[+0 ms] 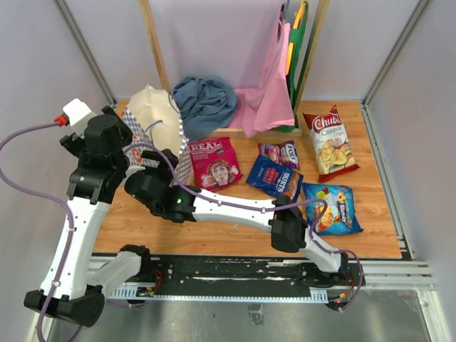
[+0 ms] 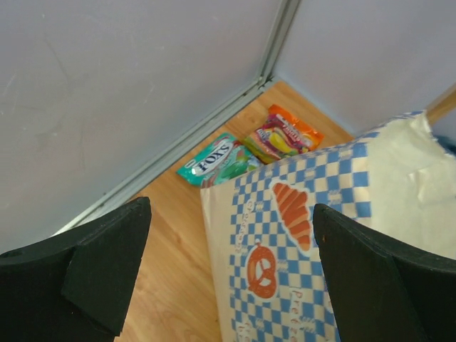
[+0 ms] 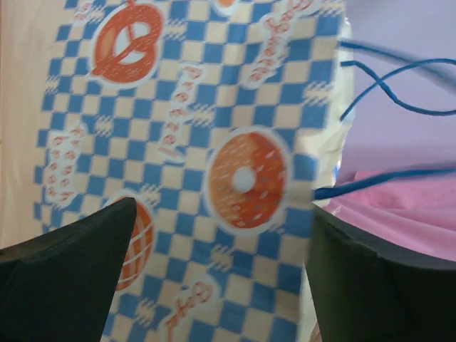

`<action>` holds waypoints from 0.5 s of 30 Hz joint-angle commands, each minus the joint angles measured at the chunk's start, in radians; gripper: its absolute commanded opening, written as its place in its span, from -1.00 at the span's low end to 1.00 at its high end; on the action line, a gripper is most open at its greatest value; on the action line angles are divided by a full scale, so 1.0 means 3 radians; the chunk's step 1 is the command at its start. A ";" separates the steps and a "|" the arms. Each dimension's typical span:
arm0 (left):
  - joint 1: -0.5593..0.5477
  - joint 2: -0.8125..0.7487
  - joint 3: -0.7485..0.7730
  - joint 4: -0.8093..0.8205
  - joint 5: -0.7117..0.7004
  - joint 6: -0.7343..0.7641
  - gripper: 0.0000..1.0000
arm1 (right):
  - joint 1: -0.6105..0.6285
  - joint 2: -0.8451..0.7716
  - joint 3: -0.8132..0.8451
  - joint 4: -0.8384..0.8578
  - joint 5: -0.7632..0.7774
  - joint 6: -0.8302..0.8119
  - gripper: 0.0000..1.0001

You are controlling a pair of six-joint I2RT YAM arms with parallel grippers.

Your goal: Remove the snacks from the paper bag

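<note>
Your large cream paper bag with the blue-and-white checkered band (image 1: 153, 110) sits slumped at the far left of the wooden surface (image 1: 242, 221), just beside the grey-blue cloth (image 1: 205, 100). The top view shows you some of the inside of the bag.

Your left claw (image 2: 231, 271) hangs over the bag with its fingers spread wide and nothing between them. From its wrist view you look down on the checkered band and its red pretzel print. Beyond the bag, near the left wall, lie a small teal packet (image 2: 217, 158) and a small orange packet (image 2: 283, 135), touching each other.

Your right arm reaches across the surface to the bag. Your right claw (image 3: 221, 271) is also spread, gripping nothing, with the checkered band right in front of it. The thin blue cord handles (image 3: 399, 78) loop off the bag's edge at the right of that view.

Five snacks lie out on the surface, right of the bag:
- The magenta "Real" bag (image 1: 215, 162) is just beside the bag.
- The small purple packet (image 1: 279, 152) lies further right.
- A dark blue bag (image 1: 274, 177) touches the purple packet's near edge.
- The red-and-white "Chuds" chip bag (image 1: 328, 141) lies far right.
- A second blue bag (image 1: 331, 208) lies near right.

A pink cloth bag (image 1: 271, 92) and a green cloth bag (image 1: 299, 43) hang at the far edge.
</note>
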 commanded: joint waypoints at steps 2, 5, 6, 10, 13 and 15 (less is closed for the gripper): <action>0.0026 -0.0002 -0.0081 -0.0017 -0.0349 -0.0001 0.99 | 0.0123 -0.0623 -0.0509 0.0622 -0.0275 0.0092 0.97; 0.0059 0.0045 0.0046 0.0005 -0.0338 0.0037 0.99 | 0.0160 -0.1024 -0.0986 0.0964 -0.0570 0.0091 0.97; 0.0075 0.0082 0.0113 0.0009 -0.0316 0.0047 0.99 | 0.0171 -0.1164 -0.1139 0.1073 -0.0661 0.0084 0.97; 0.0114 0.0253 0.0461 0.0003 -0.0266 0.0108 0.99 | 0.0242 -0.1681 -0.1642 0.1319 -0.1131 0.0076 0.97; 0.0125 0.0338 0.0620 0.0003 -0.0221 0.0133 0.99 | 0.0278 -0.2025 -0.1954 0.1520 -0.1375 0.0119 0.97; 0.0135 0.0360 0.0672 -0.0004 -0.0179 0.0131 0.99 | 0.0283 -0.2274 -0.2112 0.1609 -0.1522 0.0162 0.97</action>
